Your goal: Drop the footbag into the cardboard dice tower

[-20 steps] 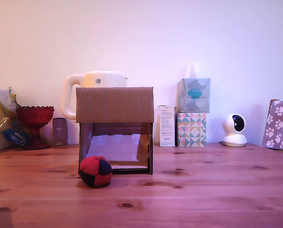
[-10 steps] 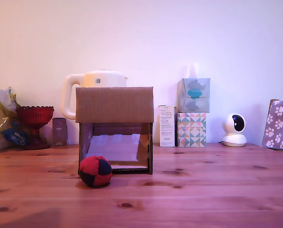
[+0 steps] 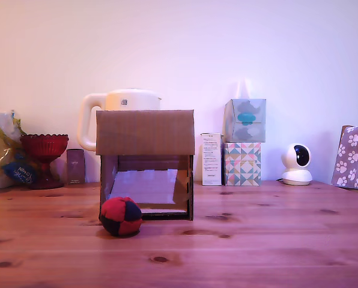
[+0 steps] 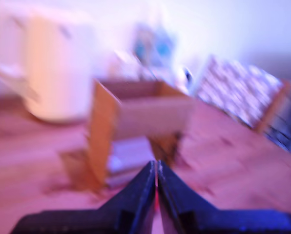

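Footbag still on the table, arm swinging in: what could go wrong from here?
1. The gripper looks shut with nothing held; it must open before reaching the footbag.
2. The footbag sits a little in front of the cardboard dice tower, so a finger may knock the tower.
3. The wrist view is motion-blurred, so aiming may be poor.

You have one footbag [image 3: 121, 216] and one cardboard dice tower [image 3: 145, 163] on the worktop [image 3: 263, 240]. Behind them, count one white kettle [image 3: 116, 111], one red goblet [image 3: 44, 158], one small dark box [image 3: 75, 166], one slim white carton [image 3: 211, 159], and two tissue boxes [image 3: 243, 141], stacked. You also see one round white camera [image 3: 297, 164], one paw-print bag [image 3: 353, 156] and one crinkled snack bag [image 3: 2, 153]. One pincer [image 4: 156, 181].
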`<state>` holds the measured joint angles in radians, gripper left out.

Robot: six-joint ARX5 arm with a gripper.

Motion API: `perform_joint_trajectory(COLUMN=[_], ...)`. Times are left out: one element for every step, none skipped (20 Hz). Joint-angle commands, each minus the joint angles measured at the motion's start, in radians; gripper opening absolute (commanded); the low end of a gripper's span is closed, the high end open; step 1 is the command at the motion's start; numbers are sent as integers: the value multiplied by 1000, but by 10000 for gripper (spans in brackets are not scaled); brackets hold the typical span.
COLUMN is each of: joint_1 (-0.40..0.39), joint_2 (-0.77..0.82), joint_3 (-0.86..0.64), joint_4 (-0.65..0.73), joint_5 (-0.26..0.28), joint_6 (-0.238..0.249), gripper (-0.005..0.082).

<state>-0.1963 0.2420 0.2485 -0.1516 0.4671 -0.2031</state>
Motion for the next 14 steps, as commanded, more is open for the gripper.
perform_joint_trajectory(joint_1=[-40,-72,-101,-129,-159,-185,-212,-235,-255,-269,-277,-278,-278,-278], joint_2=[26,55,86,121,162,202,243,283,332,375,416,456,489,523], joint_3=[5,5,5,5,5,5,5,5,5,5,5,5,5,5], joint_4=[20,24,31,43,58,76,100,124,154,183,208,226,248,278], joint_5=[2,-4,-6,-9,-16,-29,-43,-47,-47,-46,-46,-45,-47,-47], joint_6=[17,25,32,40,47,47,48,54,54,54,54,48,48,54], gripper=[-24,-24,-24,-24,-24,-24,-24,-24,-24,-24,-24,-24,-24,-21])
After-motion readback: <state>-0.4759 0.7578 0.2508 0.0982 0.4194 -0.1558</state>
